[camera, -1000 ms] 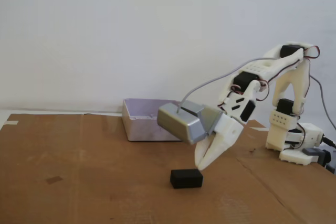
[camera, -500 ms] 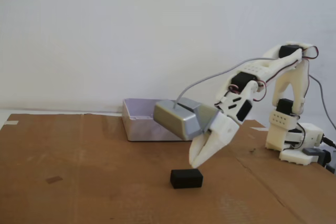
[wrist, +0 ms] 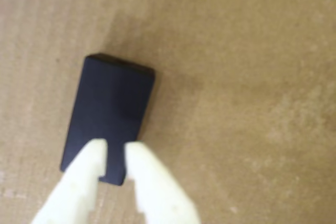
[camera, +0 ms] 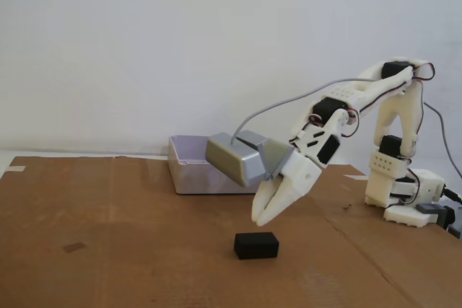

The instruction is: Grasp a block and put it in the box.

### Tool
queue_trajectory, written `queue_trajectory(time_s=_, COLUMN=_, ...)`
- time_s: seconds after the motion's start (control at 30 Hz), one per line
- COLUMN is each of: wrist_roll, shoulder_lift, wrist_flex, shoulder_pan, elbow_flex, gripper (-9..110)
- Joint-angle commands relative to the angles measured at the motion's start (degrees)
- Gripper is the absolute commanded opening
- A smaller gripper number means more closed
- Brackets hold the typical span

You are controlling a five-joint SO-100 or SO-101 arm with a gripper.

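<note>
A black rectangular block [wrist: 110,106] lies flat on the brown cardboard; in the fixed view the block [camera: 256,245] sits near the front middle. My gripper [wrist: 115,150] enters the wrist view from the bottom with two cream fingers nearly together, a narrow gap between the tips, holding nothing. In the fixed view the gripper [camera: 260,219] hovers a little above the block, pointing down, not touching it. The pale grey box [camera: 189,171] stands behind and to the left, partly hidden by the wrist camera housing.
The arm's base [camera: 404,192] stands at the right edge of the cardboard sheet [camera: 108,250]. A white wall is behind. A small dark mark [camera: 73,247] is on the cardboard at the left.
</note>
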Motion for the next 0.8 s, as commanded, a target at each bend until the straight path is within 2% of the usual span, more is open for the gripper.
queue_trajectory(time_s=0.0, wrist_roll=-0.3, shoulder_lift=2.1, wrist_flex=-2.5, shoulder_pan=0.2, elbow_flex=-7.6, gripper=17)
queue_trajectory(time_s=0.4, wrist_roll=0.3, shoulder_lift=2.2, wrist_flex=-2.5, shoulder_pan=-0.4, elbow_flex=-7.6, gripper=37)
queue_trajectory(time_s=0.77, wrist_roll=0.7, shoulder_lift=2.1, wrist_flex=-2.5, shoulder_pan=-2.9, elbow_flex=-7.7, gripper=37)
